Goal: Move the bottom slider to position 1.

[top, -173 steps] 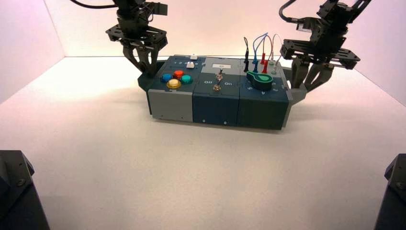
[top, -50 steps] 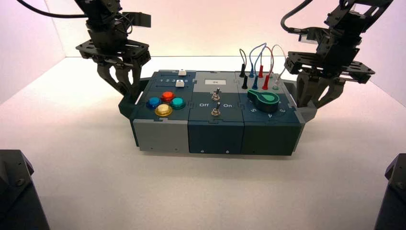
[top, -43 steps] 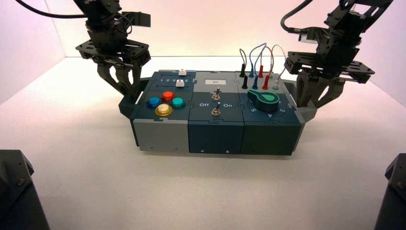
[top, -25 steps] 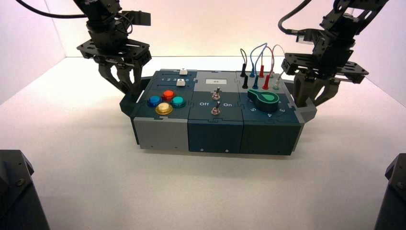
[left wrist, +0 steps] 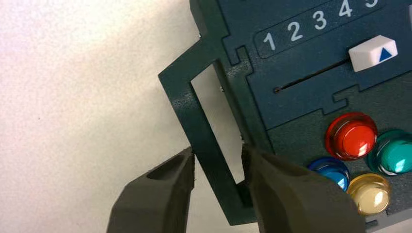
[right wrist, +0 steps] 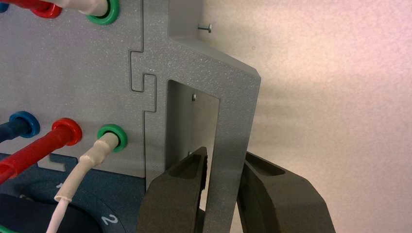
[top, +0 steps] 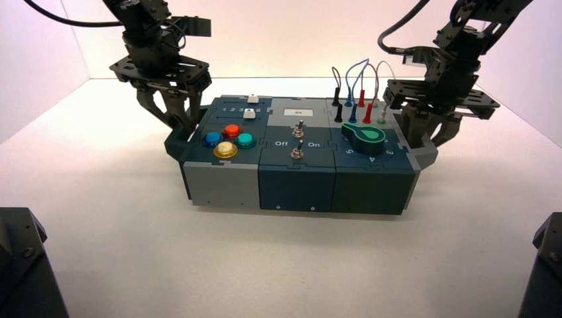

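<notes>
Your bottom slider [left wrist: 373, 52] sits at the upper right of the left wrist picture, far along its slot from digit 1 [left wrist: 269, 41]. Your left gripper [left wrist: 217, 160] straddles the teal side handle [left wrist: 201, 127], fingers released off it. Your right gripper [right wrist: 222, 167] clasps the grey side handle [right wrist: 235, 127].
</notes>
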You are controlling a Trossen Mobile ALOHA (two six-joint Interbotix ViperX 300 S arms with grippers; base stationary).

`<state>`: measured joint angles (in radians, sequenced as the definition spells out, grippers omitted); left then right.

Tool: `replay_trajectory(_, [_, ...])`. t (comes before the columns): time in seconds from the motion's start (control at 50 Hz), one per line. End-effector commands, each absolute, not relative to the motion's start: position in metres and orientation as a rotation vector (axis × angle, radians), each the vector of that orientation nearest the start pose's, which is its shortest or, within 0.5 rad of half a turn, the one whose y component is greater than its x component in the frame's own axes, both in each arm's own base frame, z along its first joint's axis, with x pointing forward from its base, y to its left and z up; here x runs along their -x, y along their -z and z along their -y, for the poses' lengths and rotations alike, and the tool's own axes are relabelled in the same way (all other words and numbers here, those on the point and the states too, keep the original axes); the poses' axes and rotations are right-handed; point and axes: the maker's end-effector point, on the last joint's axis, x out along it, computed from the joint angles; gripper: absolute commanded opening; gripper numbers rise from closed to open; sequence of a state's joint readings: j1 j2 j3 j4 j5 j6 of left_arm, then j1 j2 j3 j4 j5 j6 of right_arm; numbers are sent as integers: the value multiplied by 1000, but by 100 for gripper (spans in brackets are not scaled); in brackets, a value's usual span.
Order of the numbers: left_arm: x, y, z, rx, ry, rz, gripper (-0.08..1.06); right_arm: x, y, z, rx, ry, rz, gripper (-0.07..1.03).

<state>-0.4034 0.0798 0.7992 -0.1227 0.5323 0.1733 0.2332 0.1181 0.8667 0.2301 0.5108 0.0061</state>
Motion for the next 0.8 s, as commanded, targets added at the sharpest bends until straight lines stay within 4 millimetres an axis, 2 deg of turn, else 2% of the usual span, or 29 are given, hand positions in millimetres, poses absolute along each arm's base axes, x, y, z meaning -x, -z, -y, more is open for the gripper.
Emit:
replay_trajectory(0.02, [-277,-27,156,-324,498,-1320,51,-279,-10,-116,-52,-206,-1432,23])
replay_trajectory(0.44, [-280,-35,157,-325,503,-1285,51,-284,-26,-119,-59,-219,-1404,23])
replay_trajectory(0.6, [-284,-44,159,-321,506,-1254,51,-290,-41,-122,-65,-234,-1376,23])
replay_trajectory(0.8, [-288,-55,161,-318,510,-1221,51,-292,-49,-123,-65,-240,-1366,23])
